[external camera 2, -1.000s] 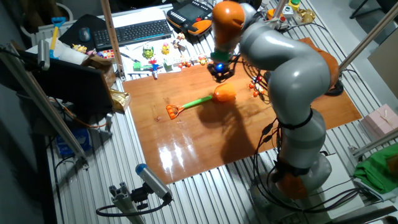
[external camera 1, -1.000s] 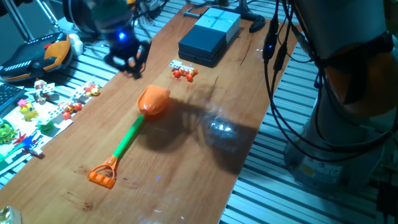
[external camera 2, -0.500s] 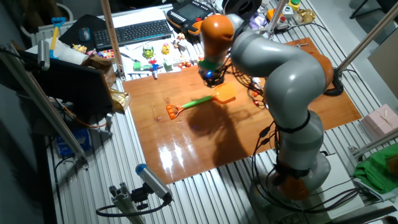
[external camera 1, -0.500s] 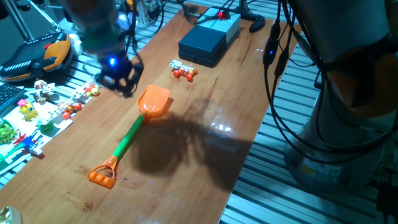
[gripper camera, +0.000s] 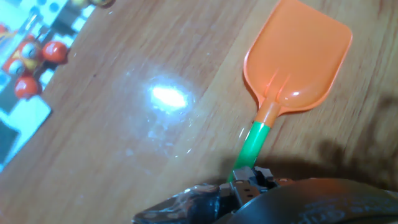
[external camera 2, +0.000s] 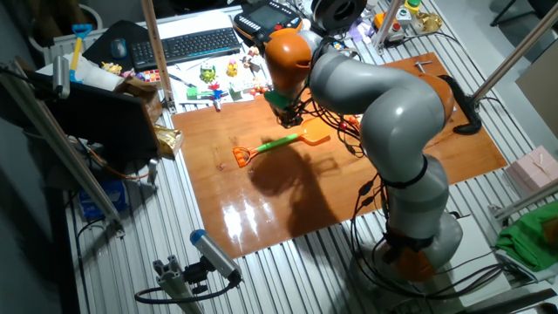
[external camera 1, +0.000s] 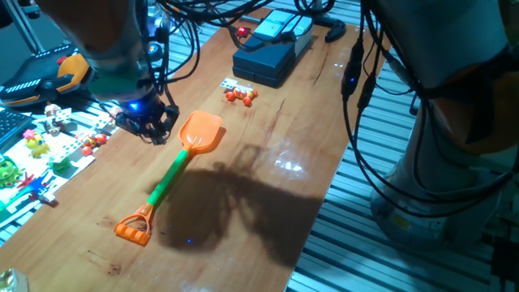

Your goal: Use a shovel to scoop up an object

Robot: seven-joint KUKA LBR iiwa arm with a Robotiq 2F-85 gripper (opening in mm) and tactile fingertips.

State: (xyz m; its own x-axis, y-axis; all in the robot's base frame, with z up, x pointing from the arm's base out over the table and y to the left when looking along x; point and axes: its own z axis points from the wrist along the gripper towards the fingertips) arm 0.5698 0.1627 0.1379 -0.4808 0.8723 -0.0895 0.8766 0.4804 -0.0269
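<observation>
— Gripper (external camera 1: 146,123) state? Cannot tell; seen low over the wooden table (external camera 1: 268,162), just beside the shovel (external camera 1: 174,174), fingers blurred.

— Shown only from the hand? Smooth, glossy orange blade lying flat, green shaft running under the dark housing.

— Shown only from the fixed views? D-shaped orange loop at the far end; tiny red-orange and white object (external camera 1: 241,95) well apart, near a dark box (external camera 1: 272,50).
</observation>
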